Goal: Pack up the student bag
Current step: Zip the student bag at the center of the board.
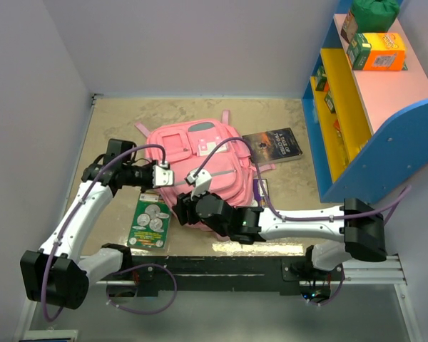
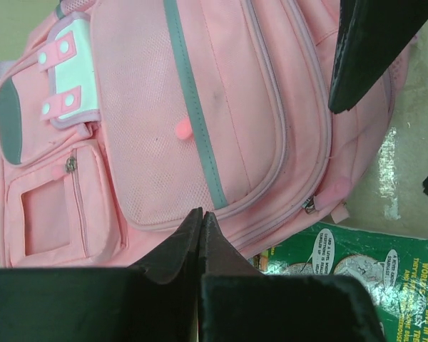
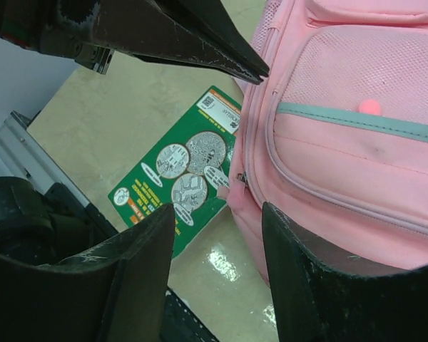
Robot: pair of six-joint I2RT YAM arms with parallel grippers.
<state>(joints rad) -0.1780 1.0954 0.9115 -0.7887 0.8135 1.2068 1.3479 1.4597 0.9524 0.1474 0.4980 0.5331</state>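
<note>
The student bag [image 1: 200, 160] lies flat on the table, pink with grey trim, front pockets up. My left gripper [image 1: 172, 178] is shut, its tips against the bag's left side with nothing between them. In the left wrist view the shut fingertips [image 2: 201, 214] point at the bag [image 2: 200, 107] near its lower zip seam. My right gripper [image 1: 183, 209] hovers at the bag's near left corner. In the right wrist view it [image 3: 217, 214] stands open and empty, just short of a pink zip pull [image 3: 225, 191] on the bag's [image 3: 357, 142] side.
A green booklet [image 1: 150, 222] lies left of the bag's near corner, just left of my right gripper. A dark book [image 1: 272, 144] lies at the bag's far right. A blue, yellow and pink shelf unit [image 1: 364, 107] with boxes stands along the right side.
</note>
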